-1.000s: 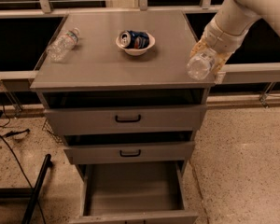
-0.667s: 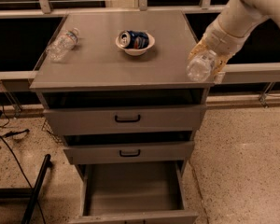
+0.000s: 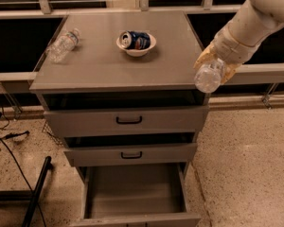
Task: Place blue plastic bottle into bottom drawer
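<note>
My gripper (image 3: 214,60), on the pale arm coming in from the upper right, is shut on the blue plastic bottle (image 3: 208,78). It holds the clear bottle tilted, base toward the camera, in the air at the right front corner of the grey cabinet top (image 3: 109,65). The gripper covers the bottle's upper part. The bottom drawer (image 3: 132,193) is pulled open below and to the left of the bottle, with nothing on its plain grey floor.
A smaller clear bottle (image 3: 61,45) lies at the top's left edge. A white bowl (image 3: 136,43) holding a blue soda can (image 3: 135,39) sits mid-top. Two upper drawers (image 3: 128,120) with black handles stand slightly ajar. Cables and a black bar (image 3: 35,193) lie on the floor at left.
My gripper has carried the bottle slightly forward, off the cabinet's right front corner. Nothing else has moved.
</note>
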`<state>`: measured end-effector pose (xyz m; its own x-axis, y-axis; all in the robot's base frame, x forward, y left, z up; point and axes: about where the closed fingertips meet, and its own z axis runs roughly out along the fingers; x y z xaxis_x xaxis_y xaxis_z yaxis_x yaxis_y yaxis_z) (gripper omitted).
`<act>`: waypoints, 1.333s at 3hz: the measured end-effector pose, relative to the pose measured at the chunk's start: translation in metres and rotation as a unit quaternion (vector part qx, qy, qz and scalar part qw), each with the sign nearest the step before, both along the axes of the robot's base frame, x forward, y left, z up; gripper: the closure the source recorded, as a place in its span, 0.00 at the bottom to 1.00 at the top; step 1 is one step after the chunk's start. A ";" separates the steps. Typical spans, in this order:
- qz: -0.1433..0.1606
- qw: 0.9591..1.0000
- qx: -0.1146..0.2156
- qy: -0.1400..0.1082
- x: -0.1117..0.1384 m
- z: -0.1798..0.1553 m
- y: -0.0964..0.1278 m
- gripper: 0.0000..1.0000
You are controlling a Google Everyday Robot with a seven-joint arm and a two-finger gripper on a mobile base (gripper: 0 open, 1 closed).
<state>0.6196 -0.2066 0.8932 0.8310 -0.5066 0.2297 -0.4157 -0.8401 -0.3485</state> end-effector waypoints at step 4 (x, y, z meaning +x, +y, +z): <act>0.162 0.985 0.058 -0.018 -0.139 -0.044 -0.043 1.00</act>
<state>0.4805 -0.2500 0.8493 0.9462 -0.2396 0.2176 -0.1175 -0.8806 -0.4590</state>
